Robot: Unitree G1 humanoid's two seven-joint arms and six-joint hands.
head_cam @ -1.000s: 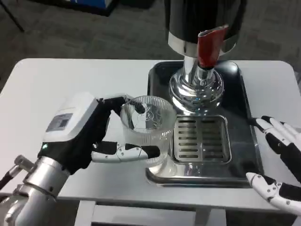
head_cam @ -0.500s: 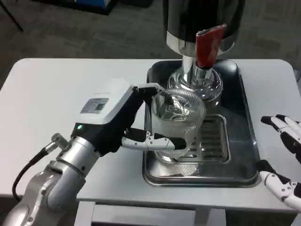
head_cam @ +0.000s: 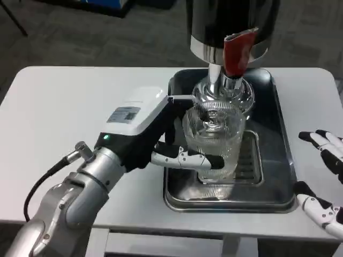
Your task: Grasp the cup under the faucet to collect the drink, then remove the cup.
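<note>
Left hand [head_cam: 155,136] grips the cup [head_cam: 214,140]: thumb lies across its near side low down, fingers go behind the rim. Cup is clear, ribbed, upright, held over the drip grate [head_cam: 247,160] inside the steel tray [head_cam: 278,193]. It sits right below and in front of the chrome faucet base [head_cam: 222,91], with the red tap lever [head_cam: 237,51] above and slightly right of the rim. Can't tell if the cup bottom touches the grate or hangs just above it. Can't tell if there's any liquid in it; the glass looks clear with reflections only.

Left forearm [head_cam: 80,187] comes in from the lower left, with a black cable [head_cam: 40,184] looping off the wrist.

Right hand [head_cam: 324,182] is at the far right edge, off the tray, over the counter [head_cam: 64,107]. Fingers apart, holding nothing, palm roughly facing the tray; partly cut off by the picture edge.

Dispenser body [head_cam: 230,21] is black and chrome, standing at the back of the tray. The tray sits on the counter's right half.
</note>
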